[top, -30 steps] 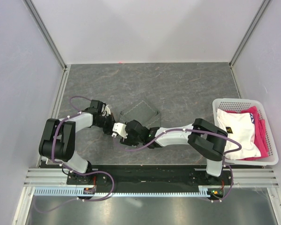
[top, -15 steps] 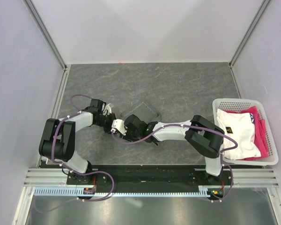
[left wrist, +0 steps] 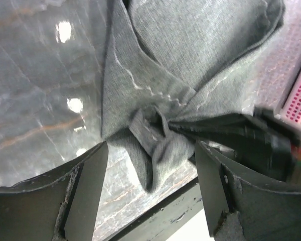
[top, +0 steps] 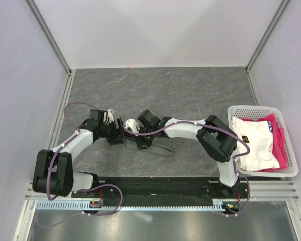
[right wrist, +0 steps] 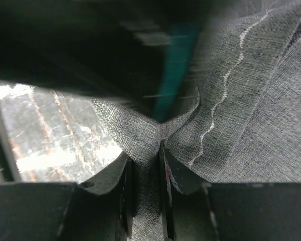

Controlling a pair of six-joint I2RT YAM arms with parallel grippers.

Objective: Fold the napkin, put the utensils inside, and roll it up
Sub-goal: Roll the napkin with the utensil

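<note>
**Operator:** Report the left gripper.

**Technician:** The left gripper (left wrist: 150, 148) sits low over the table (top: 190, 90), a short reach ahead of the arm bases. Its jaws are spread wide and grip nothing. A bunched fold of the napkin (left wrist: 190, 60) lies in the gap between them. Contact with either finger cannot be confirmed.

**Operator:** Report the right gripper.

**Technician:** The right gripper (right wrist: 145, 153) faces the left one from the opposite side, almost tip to tip. Its jaws are pressed together on a thin ridge of the napkin. Creases in the cloth radiate from that pinch.

**Operator:** Give the napkin's location.

**Technician:** It is on the near half of the table, left of centre, crumpled rather than flat. Its pale stitched hem runs across it as a wavy line. In the overhead view the two grippers cover most of it. Only a small grey part shows, just to the right of the right gripper.

**Operator:** What else is on the table?

**Technician:** A white basket (top: 256, 107) stands at the right edge, well apart from the napkin. It holds a white fabric (top: 253, 138) lying over a pink fabric (top: 278, 145).
</note>
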